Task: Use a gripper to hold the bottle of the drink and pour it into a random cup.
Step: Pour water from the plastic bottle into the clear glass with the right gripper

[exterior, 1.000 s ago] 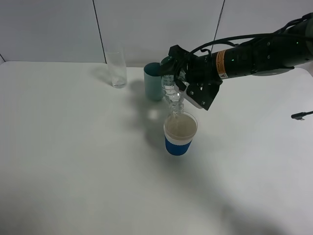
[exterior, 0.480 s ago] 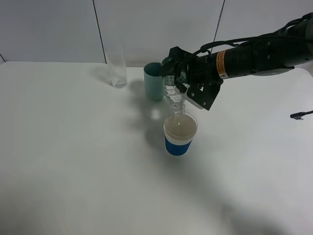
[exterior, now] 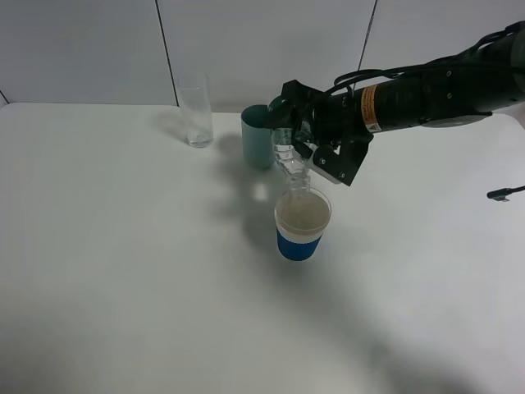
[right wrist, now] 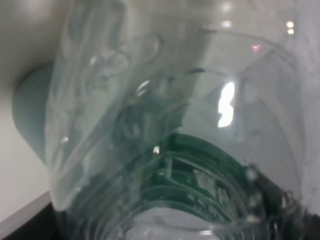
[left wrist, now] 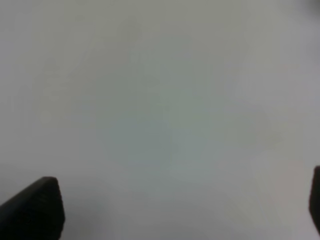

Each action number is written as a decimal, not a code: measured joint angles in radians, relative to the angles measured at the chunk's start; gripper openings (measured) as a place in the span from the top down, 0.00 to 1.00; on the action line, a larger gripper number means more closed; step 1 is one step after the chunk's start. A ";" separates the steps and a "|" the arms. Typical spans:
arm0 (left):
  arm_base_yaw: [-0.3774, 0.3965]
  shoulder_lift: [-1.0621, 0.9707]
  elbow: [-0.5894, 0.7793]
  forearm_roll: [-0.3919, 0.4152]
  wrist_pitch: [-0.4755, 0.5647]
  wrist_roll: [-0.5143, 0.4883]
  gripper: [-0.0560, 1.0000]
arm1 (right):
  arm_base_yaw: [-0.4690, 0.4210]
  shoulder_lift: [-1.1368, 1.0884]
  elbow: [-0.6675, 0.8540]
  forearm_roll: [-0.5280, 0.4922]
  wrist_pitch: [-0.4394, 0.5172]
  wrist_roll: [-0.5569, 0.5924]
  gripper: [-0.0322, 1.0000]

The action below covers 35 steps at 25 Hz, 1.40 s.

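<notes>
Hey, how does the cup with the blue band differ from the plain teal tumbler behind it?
The cup is white with a blue band; the tumbler is plain teal all over. The cup holds pale liquid, under the neck of the tilted bottle; the tumbler stands farther back, its contents hidden. Both stand upright on the white table.

The bottle [exterior: 289, 161] is clear, glossy, ribbed plastic; the table [exterior: 123, 271] is smooth and matt white.
</notes>
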<state>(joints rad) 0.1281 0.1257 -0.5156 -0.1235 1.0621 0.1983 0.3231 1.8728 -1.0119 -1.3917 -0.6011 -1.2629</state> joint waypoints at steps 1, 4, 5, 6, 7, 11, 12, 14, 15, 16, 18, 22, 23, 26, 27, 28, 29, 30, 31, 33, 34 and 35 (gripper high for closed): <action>0.000 0.000 0.000 0.000 0.000 0.000 0.01 | 0.003 0.000 0.000 0.000 0.000 -0.001 0.42; 0.000 0.000 0.000 0.000 0.000 0.000 0.01 | 0.008 0.000 0.000 0.000 0.001 -0.008 0.42; 0.000 0.000 0.000 0.000 0.000 0.000 0.01 | 0.012 0.000 0.000 0.000 0.001 -0.008 0.42; 0.000 0.000 0.000 0.000 0.000 0.000 0.01 | 0.014 0.000 0.000 0.001 0.001 -0.008 0.42; 0.000 0.000 0.000 0.000 0.000 0.000 0.01 | 0.015 0.000 0.000 0.002 0.001 -0.008 0.42; 0.000 0.000 0.000 0.000 0.000 0.000 0.01 | 0.018 0.000 0.000 0.003 0.001 -0.008 0.42; 0.000 0.000 0.000 0.000 0.000 0.000 0.01 | 0.020 0.000 0.000 0.003 0.001 -0.010 0.42; 0.000 0.000 0.000 0.000 0.000 0.000 0.01 | 0.023 -0.001 0.000 0.003 0.002 -0.012 0.42; 0.000 0.000 0.000 0.000 0.000 0.000 0.01 | 0.023 -0.002 0.000 0.003 0.002 -0.012 0.42; 0.000 0.000 0.000 0.000 0.000 0.000 0.01 | 0.023 -0.005 0.000 0.003 0.002 -0.013 0.42; 0.000 0.000 0.000 0.000 0.000 0.000 0.01 | 0.023 -0.009 0.000 0.003 0.003 -0.016 0.42; 0.000 0.000 0.000 0.000 0.000 0.000 0.01 | 0.023 -0.010 0.000 0.003 0.003 -0.017 0.42; 0.000 0.000 0.000 0.000 0.000 0.000 0.01 | 0.023 -0.010 0.000 0.003 0.004 -0.019 0.42; 0.000 0.000 0.000 0.000 0.000 0.000 0.01 | 0.023 -0.010 0.000 0.003 0.008 -0.028 0.42; 0.000 0.000 0.000 0.000 0.000 0.000 0.01 | 0.023 -0.010 0.000 0.003 0.012 -0.035 0.42; 0.000 0.000 0.000 0.000 0.000 0.000 0.01 | 0.023 -0.010 0.000 0.002 0.015 -0.038 0.42; 0.000 0.000 0.000 0.000 0.000 0.000 0.01 | 0.023 -0.010 0.000 0.001 0.019 -0.042 0.42; 0.000 0.000 0.000 0.000 0.000 0.000 0.01 | 0.023 -0.010 0.000 0.001 0.022 -0.043 0.42; 0.000 0.000 0.000 0.000 0.000 0.000 0.01 | 0.023 -0.010 0.000 0.001 0.022 -0.043 0.42; 0.000 0.000 0.000 0.000 0.000 0.000 0.01 | 0.023 -0.011 0.000 0.001 0.022 -0.044 0.42; 0.000 0.000 0.000 0.000 0.000 0.000 0.01 | 0.023 -0.011 0.000 0.000 0.022 -0.044 0.42; 0.000 0.000 0.000 0.000 0.000 0.000 0.01 | 0.023 -0.011 0.000 0.000 0.023 -0.046 0.42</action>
<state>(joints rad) 0.1281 0.1257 -0.5156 -0.1235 1.0621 0.1983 0.3463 1.8621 -1.0119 -1.3916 -0.5778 -1.3090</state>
